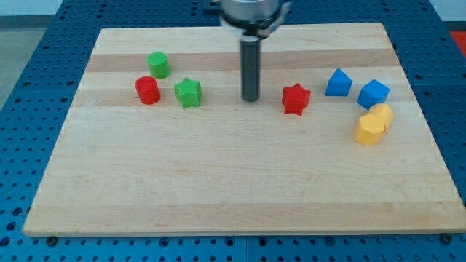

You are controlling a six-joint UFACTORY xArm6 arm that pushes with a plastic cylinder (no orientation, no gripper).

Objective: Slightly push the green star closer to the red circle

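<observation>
The green star [188, 92] lies on the wooden board at the view's upper left. The red circle [147, 90] sits just to its left, a small gap apart. My tip [250, 99] rests on the board to the right of the green star, about a rod's length of board away, and left of the red star [295, 99]. The tip touches no block.
A green circle [159, 65] lies above the red circle. At the view's right are a blue triangle-like block [338, 83], a blue cube [373, 94] and two yellow blocks [373, 124] touching each other. The board's edge [240, 233] runs along the bottom.
</observation>
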